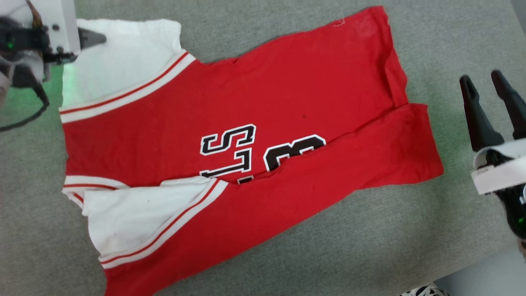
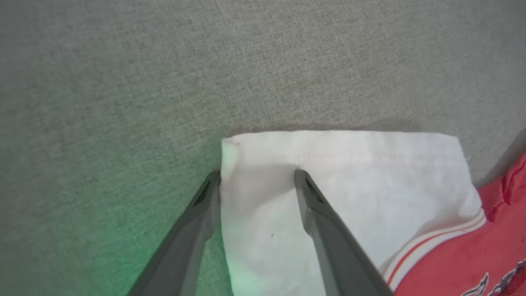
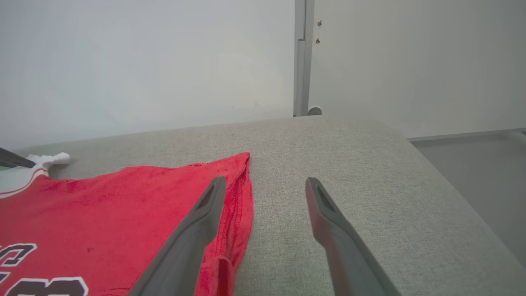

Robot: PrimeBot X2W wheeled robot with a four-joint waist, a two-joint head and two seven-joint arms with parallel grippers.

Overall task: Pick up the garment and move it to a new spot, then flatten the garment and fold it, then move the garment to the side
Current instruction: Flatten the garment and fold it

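The garment [image 1: 254,123], a red jersey with white sleeves and black lettering, lies spread on the grey table, its near long edge folded over the front. My left gripper [image 1: 96,39] is at the far-left white sleeve [image 2: 328,185]. In the left wrist view it [image 2: 257,176] is open, one finger at the sleeve's edge and the other over the white cloth, with the sleeve corner between them. My right gripper [image 1: 489,86] stands open to the right of the garment, apart from it. In the right wrist view it [image 3: 266,181] hovers beside the red hem [image 3: 242,197].
The grey padded table [image 1: 411,246] ends at the lower right, where floor and a shoe [image 1: 423,291] show. Beyond the table's far edge stands a white wall with a vertical post [image 3: 303,57]. Bare grey surface lies right of the garment.
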